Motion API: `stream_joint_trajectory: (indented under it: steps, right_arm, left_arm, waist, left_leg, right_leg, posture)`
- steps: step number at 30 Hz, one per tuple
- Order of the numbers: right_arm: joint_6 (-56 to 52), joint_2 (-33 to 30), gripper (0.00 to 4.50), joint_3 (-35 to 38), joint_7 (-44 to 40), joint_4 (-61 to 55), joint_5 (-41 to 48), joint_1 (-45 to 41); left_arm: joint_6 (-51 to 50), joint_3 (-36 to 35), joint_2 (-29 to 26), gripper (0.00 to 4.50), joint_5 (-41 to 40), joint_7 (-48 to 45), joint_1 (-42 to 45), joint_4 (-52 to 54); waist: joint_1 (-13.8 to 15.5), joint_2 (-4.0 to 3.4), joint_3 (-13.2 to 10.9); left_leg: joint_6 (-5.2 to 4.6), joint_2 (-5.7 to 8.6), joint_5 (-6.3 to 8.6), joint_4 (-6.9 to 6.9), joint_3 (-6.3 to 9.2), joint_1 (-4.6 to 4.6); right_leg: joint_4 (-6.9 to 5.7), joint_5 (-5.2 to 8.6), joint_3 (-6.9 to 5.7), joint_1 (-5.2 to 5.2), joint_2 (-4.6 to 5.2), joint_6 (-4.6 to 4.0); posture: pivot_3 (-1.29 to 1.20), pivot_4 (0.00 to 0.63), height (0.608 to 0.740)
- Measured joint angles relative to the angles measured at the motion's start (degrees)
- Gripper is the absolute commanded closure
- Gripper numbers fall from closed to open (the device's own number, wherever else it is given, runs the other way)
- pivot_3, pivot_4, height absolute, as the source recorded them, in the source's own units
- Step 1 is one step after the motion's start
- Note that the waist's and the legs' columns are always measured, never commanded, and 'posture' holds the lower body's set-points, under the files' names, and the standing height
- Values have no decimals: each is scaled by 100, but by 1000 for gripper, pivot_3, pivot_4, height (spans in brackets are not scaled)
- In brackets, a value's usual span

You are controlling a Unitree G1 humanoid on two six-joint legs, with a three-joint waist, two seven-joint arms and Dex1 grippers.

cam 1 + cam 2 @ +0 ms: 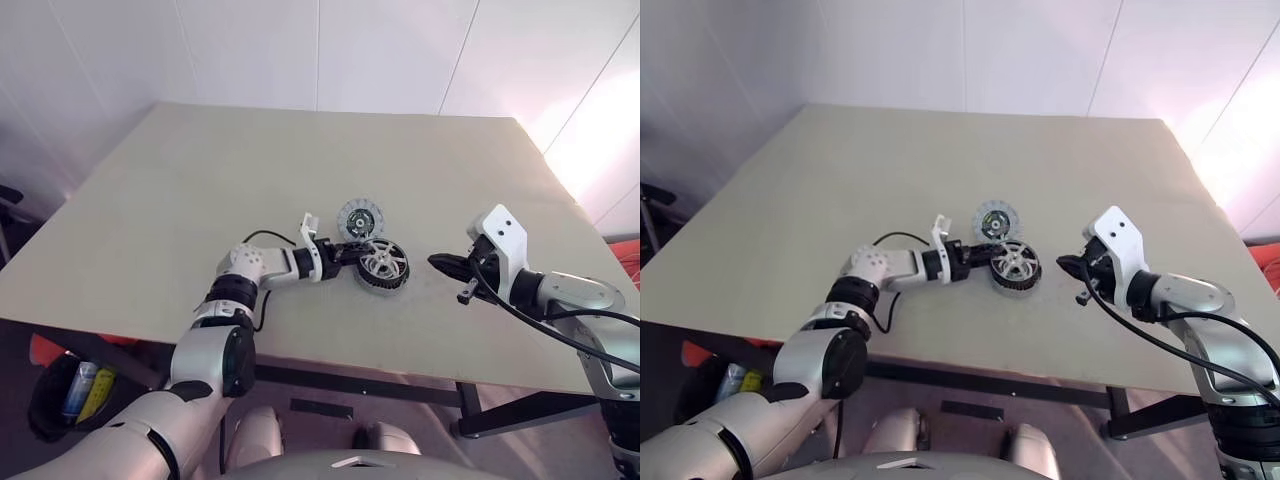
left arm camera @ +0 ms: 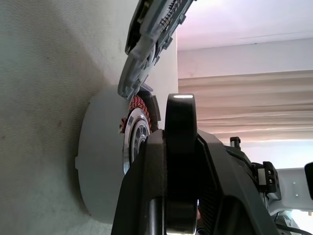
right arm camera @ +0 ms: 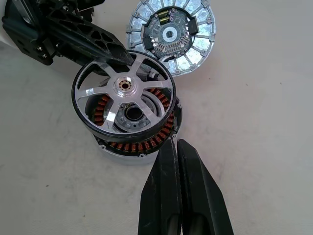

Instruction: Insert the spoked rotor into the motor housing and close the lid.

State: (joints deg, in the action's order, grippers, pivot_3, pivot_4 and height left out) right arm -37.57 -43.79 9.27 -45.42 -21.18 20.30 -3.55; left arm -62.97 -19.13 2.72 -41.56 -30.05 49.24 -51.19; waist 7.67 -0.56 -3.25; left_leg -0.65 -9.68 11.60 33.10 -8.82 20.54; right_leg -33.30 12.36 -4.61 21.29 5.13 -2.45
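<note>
I find the task partly done. The spoked rotor, a short black drum with a bright silver six-spoke face, sits tilted on the motor housing, a shallow round cup ringed with copper-coloured windings; it is not seated, since windings show beneath its rim at 5 o'clock. My left gripper is clamped on the rotor's rim at 10 o'clock. My right gripper hovers with its fingers pressed together, empty, just off the housing at 5 o'clock. The lid, a thin silvery segmented plate with a dark centre, lies flat on the pale beige surface at 1 o'clock of the housing, untouched. Seating and lidding remain.
</note>
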Motion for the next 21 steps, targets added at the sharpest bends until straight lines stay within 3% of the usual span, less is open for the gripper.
stream_joint_trajectory:
  steps: [14,21]
  right_arm:
    - [187,0,4500,0,41,74,-35,21]
    - [429,4,4500,-2,61,268,-118,26]
  left_arm:
    - [443,146,86,4035,458,-296,154,-279]
    - [499,140,119,1745,532,-410,260,-283]
  waist:
    - [5,0,0]
    - [11,-2,1]
  left_leg:
    - [0,1,0,0,0,-1]
    - [0,3,0,0,-1,-16]
  right_leg:
    - [-1,0,-1,0,3,0]
    - [-2,-1,-1,-14,6,0]
  posture:
    - [0,0,740]
    - [0,0,740]
